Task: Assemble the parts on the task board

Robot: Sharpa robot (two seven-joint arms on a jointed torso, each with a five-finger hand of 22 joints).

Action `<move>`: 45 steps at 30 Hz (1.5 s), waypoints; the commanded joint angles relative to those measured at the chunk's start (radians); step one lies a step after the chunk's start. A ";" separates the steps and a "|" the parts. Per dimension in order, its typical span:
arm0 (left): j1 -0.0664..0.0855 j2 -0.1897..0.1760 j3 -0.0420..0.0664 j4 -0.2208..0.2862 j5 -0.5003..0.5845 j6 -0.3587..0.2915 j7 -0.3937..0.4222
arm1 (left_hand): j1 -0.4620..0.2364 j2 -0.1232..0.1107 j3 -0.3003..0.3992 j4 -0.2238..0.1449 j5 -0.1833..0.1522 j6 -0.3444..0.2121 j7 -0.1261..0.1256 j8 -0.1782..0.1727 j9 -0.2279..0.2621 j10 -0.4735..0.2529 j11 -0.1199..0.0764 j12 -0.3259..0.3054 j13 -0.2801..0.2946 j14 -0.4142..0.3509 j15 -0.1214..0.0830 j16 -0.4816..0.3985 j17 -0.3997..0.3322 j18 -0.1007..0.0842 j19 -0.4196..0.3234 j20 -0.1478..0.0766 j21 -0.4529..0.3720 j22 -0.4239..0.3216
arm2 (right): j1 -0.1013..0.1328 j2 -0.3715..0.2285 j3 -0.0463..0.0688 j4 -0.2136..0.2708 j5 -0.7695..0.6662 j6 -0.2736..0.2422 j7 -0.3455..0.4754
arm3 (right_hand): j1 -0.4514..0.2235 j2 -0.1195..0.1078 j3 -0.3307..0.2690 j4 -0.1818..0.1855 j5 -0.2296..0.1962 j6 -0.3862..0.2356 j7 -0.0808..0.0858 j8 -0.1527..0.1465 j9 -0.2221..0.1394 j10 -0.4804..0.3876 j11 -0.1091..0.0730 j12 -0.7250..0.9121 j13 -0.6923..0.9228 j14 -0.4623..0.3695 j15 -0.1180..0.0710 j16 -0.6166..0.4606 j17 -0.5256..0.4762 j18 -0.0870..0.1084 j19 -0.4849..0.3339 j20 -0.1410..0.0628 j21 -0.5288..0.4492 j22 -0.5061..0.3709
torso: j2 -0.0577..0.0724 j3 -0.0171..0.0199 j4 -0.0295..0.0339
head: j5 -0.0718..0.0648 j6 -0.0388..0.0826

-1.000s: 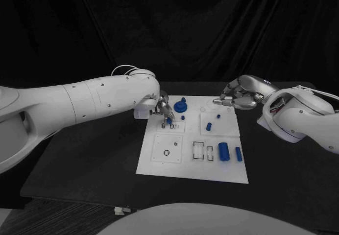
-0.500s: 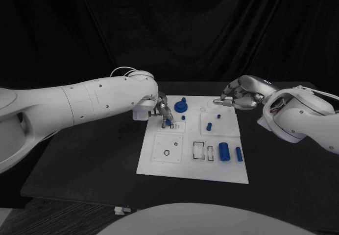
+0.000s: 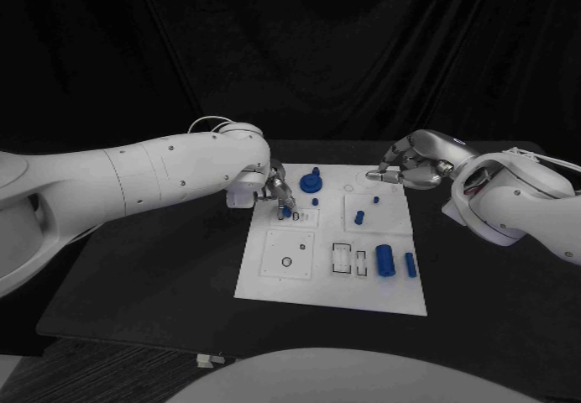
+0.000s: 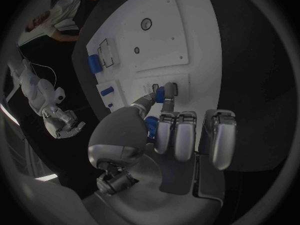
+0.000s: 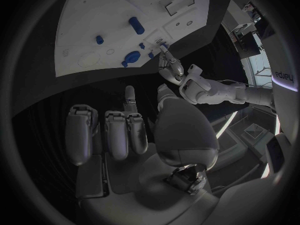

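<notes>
While the left hand [image 3: 276, 196] pinches a small blue part [image 4: 160, 94] over the task board [image 3: 290, 281] at ten o'clock, right hand [image 3: 410, 165] curled empty, a tilt could jam it.

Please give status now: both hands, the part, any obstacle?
Left hand pinches small blue part over task board. Right hand curled, holds nothing, beside board. No obstacle seen.

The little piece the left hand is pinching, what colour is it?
Blue. The small part pinched by the left hand shows best in the left wrist view.
</notes>
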 commanded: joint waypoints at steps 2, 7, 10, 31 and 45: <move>-0.005 0.001 0.001 -0.003 0.026 -0.006 0.005 | -0.022 0.001 0.055 -0.008 0.012 0.014 -0.009 -0.008 0.022 0.110 -0.015 0.022 0.262 0.111 -0.018 0.013 0.267 0.014 0.069 -0.010 -0.012 0.215 | -0.003 0.000 0.001 -0.001 -0.002 0.006 -0.018 | 0.005 0.017 0.028 0.002 0.011 -0.013 0.001 0.018 0.014 0.089 0.008 0.017 0.268 0.096 0.006 -0.010 0.224 0.019 0.028 0.006 -0.025 0.222 | 0.000 0.0000 0.0002 | -0.002 0.000; -0.009 0.002 0.001 -0.007 0.028 -0.011 0.010 | -0.024 0.000 0.057 -0.006 0.011 0.014 -0.008 -0.009 0.023 0.110 -0.015 0.022 0.262 0.111 -0.018 0.013 0.267 0.014 0.068 -0.011 -0.013 0.214 | -0.003 -0.001 0.001 -0.001 -0.002 0.006 -0.019 | 0.005 0.017 0.028 0.002 0.011 -0.013 0.001 0.018 0.014 0.089 0.008 0.017 0.268 0.096 0.006 -0.010 0.224 0.019 0.028 0.006 -0.025 0.222 | 0.000 -0.0004 -0.0001 | -0.003 0.000; -0.010 0.004 0.001 -0.007 0.029 -0.012 0.013 | -0.024 0.000 0.057 -0.006 0.011 0.014 -0.008 -0.009 0.023 0.110 -0.015 0.022 0.262 0.111 -0.018 0.013 0.267 0.014 0.068 -0.011 -0.013 0.214 | -0.003 -0.001 0.001 -0.002 -0.002 0.007 -0.020 | 0.005 0.017 0.028 0.002 0.011 -0.013 0.001 0.018 0.014 0.089 0.008 0.017 0.268 0.096 0.006 -0.010 0.224 0.019 0.028 0.006 -0.025 0.222 | 0.000 0.0001 0.0000 | -0.001 0.000; -0.013 0.019 0.001 -0.020 0.030 -0.009 0.032 | -0.026 0.000 0.059 -0.005 0.011 0.014 -0.008 -0.010 0.023 0.110 -0.015 0.022 0.262 0.111 -0.018 0.013 0.267 0.015 0.067 -0.011 -0.014 0.212 | -0.007 0.000 0.001 -0.005 -0.002 0.015 -0.022 | 0.007 0.017 0.028 0.001 0.011 -0.014 0.001 0.018 0.014 0.089 0.008 0.017 0.268 0.096 0.006 -0.010 0.223 0.019 0.028 0.006 -0.026 0.222 | 0.000 0.0001 -0.0001 | -0.002 0.000; -0.013 0.029 0.001 -0.025 0.030 -0.010 0.039 | -0.027 0.000 0.060 -0.004 0.010 0.013 -0.008 -0.011 0.023 0.110 -0.015 0.022 0.262 0.111 -0.018 0.013 0.267 0.015 0.066 -0.011 -0.015 0.211 | -0.008 0.000 0.001 -0.006 -0.002 0.021 -0.026 | 0.011 0.018 0.028 0.001 0.011 -0.014 0.001 0.019 0.015 0.089 0.008 0.017 0.268 0.096 0.006 -0.012 0.220 0.019 0.028 0.007 -0.027 0.221 | 0.000 0.0000 0.0002 | -0.001 0.000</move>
